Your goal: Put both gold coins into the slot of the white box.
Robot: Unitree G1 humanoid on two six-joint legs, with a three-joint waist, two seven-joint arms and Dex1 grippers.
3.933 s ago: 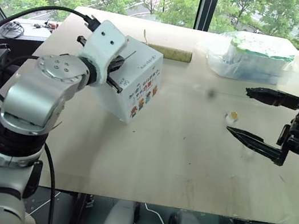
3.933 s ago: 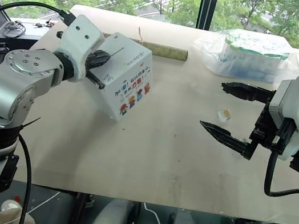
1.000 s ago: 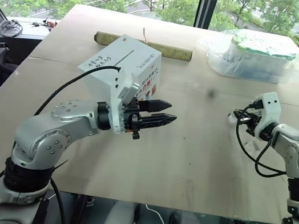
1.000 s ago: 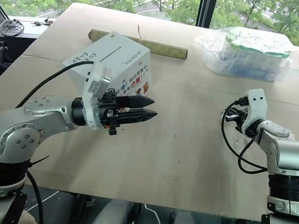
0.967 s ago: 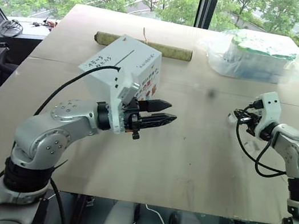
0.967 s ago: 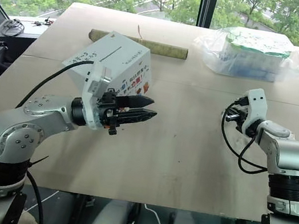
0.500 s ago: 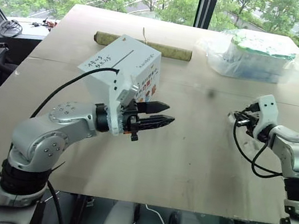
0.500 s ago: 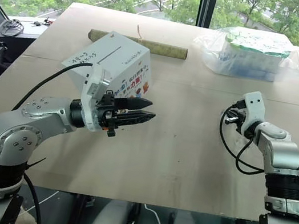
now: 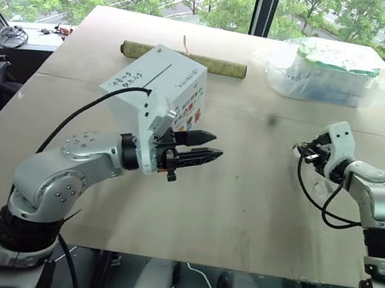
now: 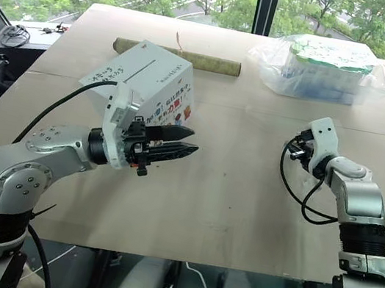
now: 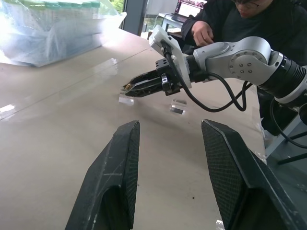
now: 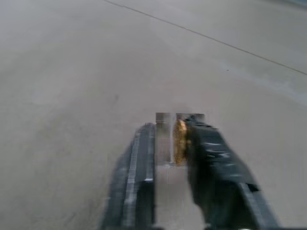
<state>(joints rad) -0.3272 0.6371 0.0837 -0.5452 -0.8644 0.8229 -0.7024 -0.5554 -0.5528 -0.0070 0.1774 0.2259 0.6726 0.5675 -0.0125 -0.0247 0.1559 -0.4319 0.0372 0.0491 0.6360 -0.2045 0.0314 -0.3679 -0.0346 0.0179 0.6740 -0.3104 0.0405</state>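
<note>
The white box (image 9: pixel 188 83) sits left of the table's middle, its handwritten face up with the thin dark slot (image 9: pixel 159 73) in it. My left gripper (image 9: pixel 216 146) hovers open and empty in front of the box's cartoon face; its fingers (image 11: pixel 125 158) stand partly apart. At the right, my right gripper (image 9: pixel 298 148) is low over the table. Its tips (image 12: pixel 170 123) are closed on a gold coin (image 12: pixel 180 141) standing on edge with its clear scrap beside it. The left wrist view shows that gripper (image 11: pixel 128 87) with a gold glint at its tip.
A clear plastic-wrapped green-and-white bundle (image 9: pixel 328 71) lies at the back right and a greenish roll (image 9: pixel 185 59) behind the box. Small clear scraps (image 11: pixel 177 109) lie near my right gripper. A person (image 11: pixel 230 24) sits beyond the table's right edge.
Since the earliest frames my left gripper has let go of the box, and my right gripper has closed from wide open onto the coin. Over the last second nothing visibly moved.
</note>
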